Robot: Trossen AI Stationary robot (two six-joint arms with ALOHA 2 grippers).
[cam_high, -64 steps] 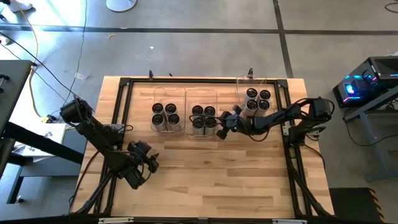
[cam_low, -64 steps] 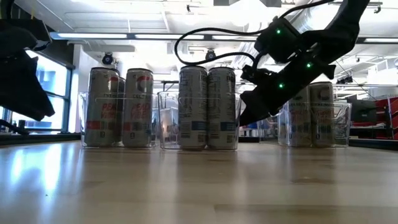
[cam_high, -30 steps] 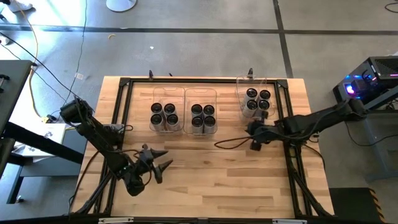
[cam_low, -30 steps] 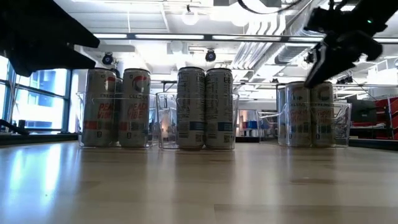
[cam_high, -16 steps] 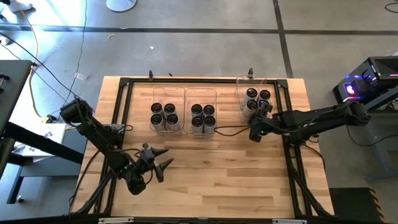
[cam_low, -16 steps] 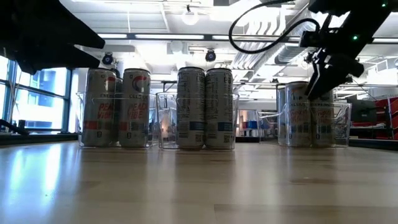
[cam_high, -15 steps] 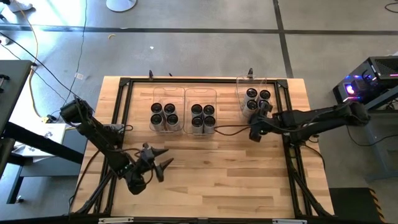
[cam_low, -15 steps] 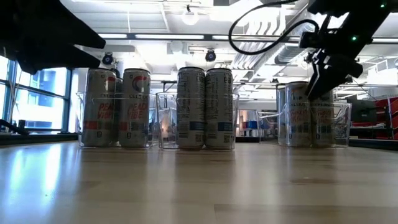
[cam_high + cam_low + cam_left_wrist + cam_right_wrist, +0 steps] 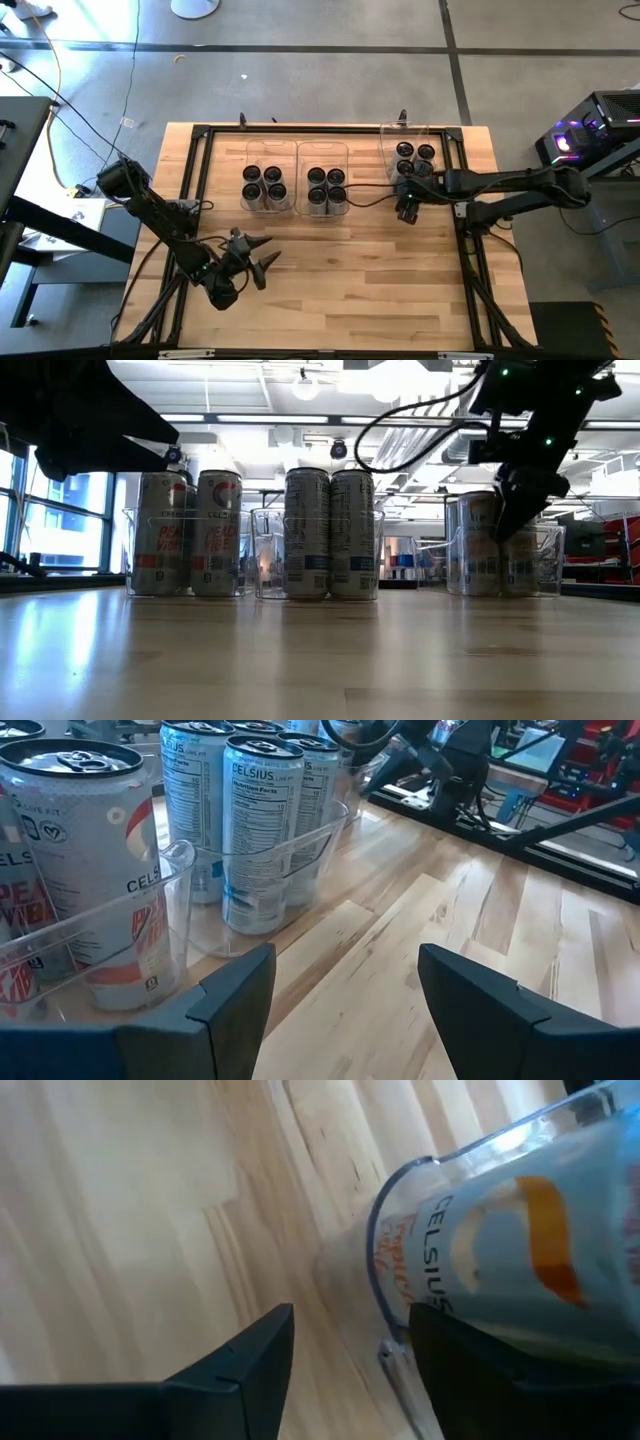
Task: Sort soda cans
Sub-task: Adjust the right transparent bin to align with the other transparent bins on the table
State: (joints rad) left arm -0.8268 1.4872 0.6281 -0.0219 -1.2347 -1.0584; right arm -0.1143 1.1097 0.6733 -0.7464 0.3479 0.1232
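Observation:
Soda cans stand upright in three clear bins along the table's far side: a left group (image 9: 265,183), a middle group (image 9: 326,187) and a right group (image 9: 415,160). My right gripper (image 9: 405,210) hangs open just off the right bin's near left corner (image 9: 385,1210), fingers pointing down at bare wood, with an orange-marked can (image 9: 500,1250) behind the bin wall. In the low view it (image 9: 510,525) shows in front of the right cans (image 9: 480,545). My left gripper (image 9: 262,260) waits open over the near left of the table, facing the left and middle bins (image 9: 260,820).
A black frame (image 9: 330,130) runs around the tabletop's edges. Bare wood (image 9: 340,270) stretches across the middle and near part of the table. A cable (image 9: 365,187) runs from the right arm past the middle bin. The room's floor and equipment lie beyond the table.
My right gripper has moved from beside the middle bin to the right and up, and now hangs beside the right bin's near left corner. The cans and bins have stayed put.

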